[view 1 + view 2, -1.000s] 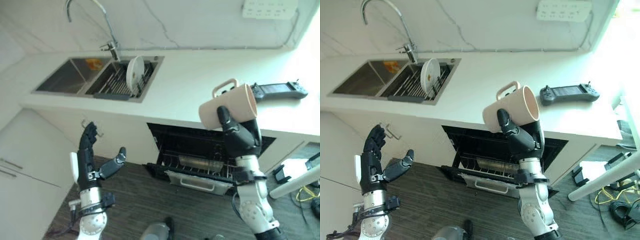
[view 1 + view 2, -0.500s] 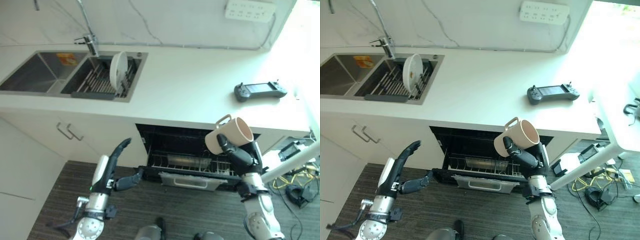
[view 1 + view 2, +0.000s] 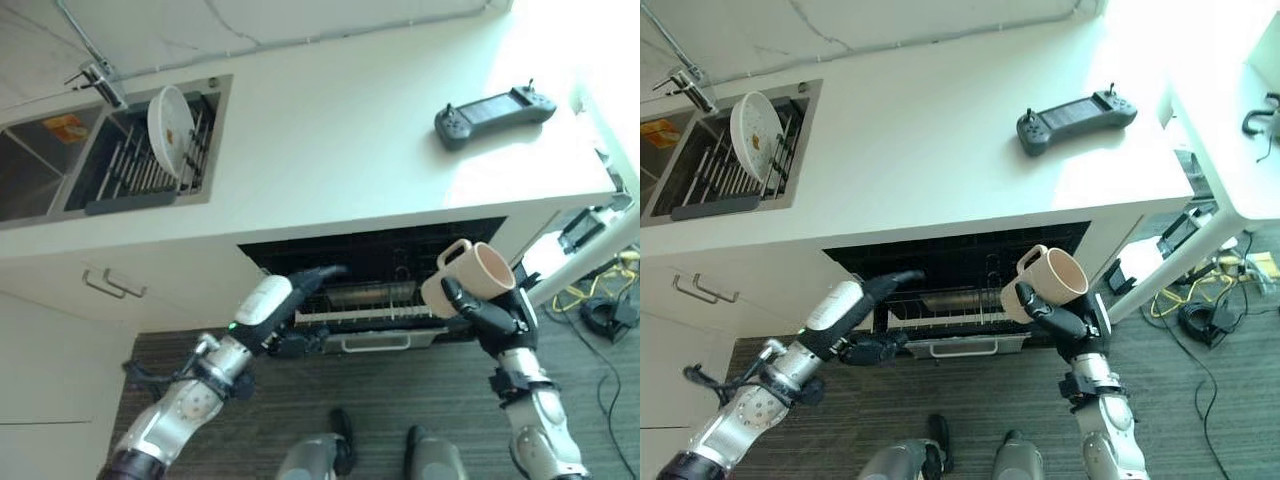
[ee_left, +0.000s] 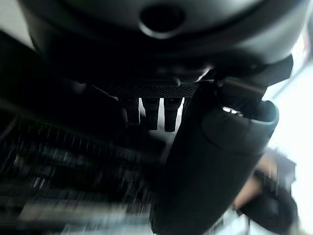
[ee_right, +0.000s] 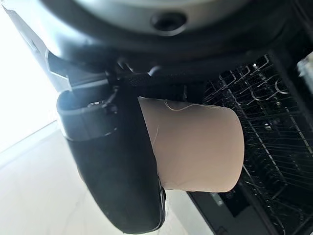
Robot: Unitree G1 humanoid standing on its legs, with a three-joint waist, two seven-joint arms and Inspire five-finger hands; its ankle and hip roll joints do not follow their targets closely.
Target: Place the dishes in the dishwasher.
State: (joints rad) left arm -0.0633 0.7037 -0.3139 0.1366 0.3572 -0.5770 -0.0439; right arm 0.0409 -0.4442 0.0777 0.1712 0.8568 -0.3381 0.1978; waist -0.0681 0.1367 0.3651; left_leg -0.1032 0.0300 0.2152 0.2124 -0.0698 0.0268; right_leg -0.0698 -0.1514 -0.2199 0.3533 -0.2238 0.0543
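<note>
My right hand (image 3: 497,320) is shut on a beige mug (image 3: 468,281), which lies tilted with its handle up and its mouth facing right. The mug (image 5: 195,147) hangs in front of the right end of the open dishwasher (image 3: 372,258) under the counter. Its wire rack (image 3: 358,304) is pulled partway out, with the rack (image 5: 274,122) also showing past the mug. My left hand (image 3: 266,301) is open, its straight fingers (image 3: 328,270) reaching into the dark opening above the rack's left part. A white plate (image 3: 169,116) stands upright in the sink's drying rack.
A dark game controller (image 3: 494,104) lies on the white counter (image 3: 330,150) at the right. The double sink (image 3: 40,175) and tap (image 3: 97,78) are at the far left. Cabinet doors with a handle (image 3: 110,286) are left of the dishwasher. Cables (image 3: 600,300) lie on the floor at right.
The camera has tipped down and nearer to the dishwasher. My left hand has lowered and reached into the dishwasher opening. My right hand has lowered the mug to rack height.
</note>
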